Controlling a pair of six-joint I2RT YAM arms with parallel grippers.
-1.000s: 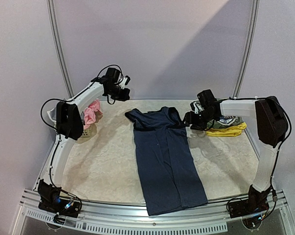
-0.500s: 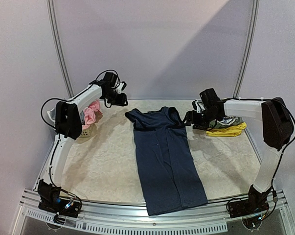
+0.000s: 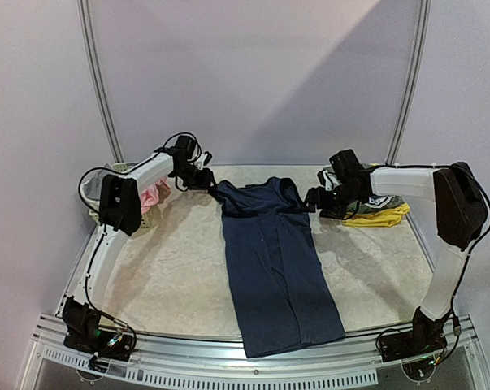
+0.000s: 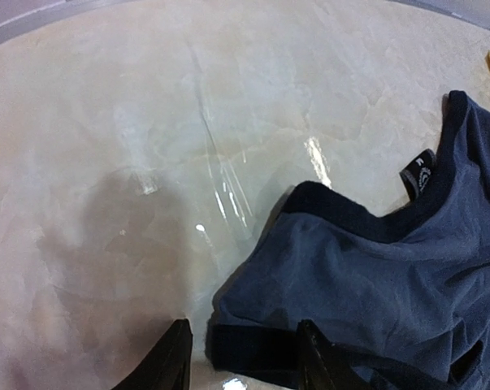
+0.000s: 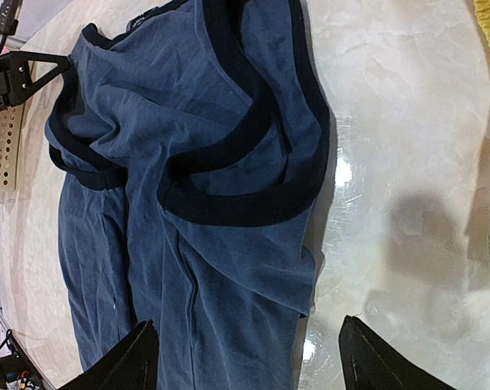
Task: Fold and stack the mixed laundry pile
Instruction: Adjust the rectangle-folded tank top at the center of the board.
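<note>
Navy dress: laid flat on desk. Left pincer: spread, dress shoulder corner lying between its fingers, nothing clamped. Right pincer: held wide apart, empty, other shoulder just ahead of it. Cloth judged soft, light, limp; best taken at banded shoulder edges
</note>
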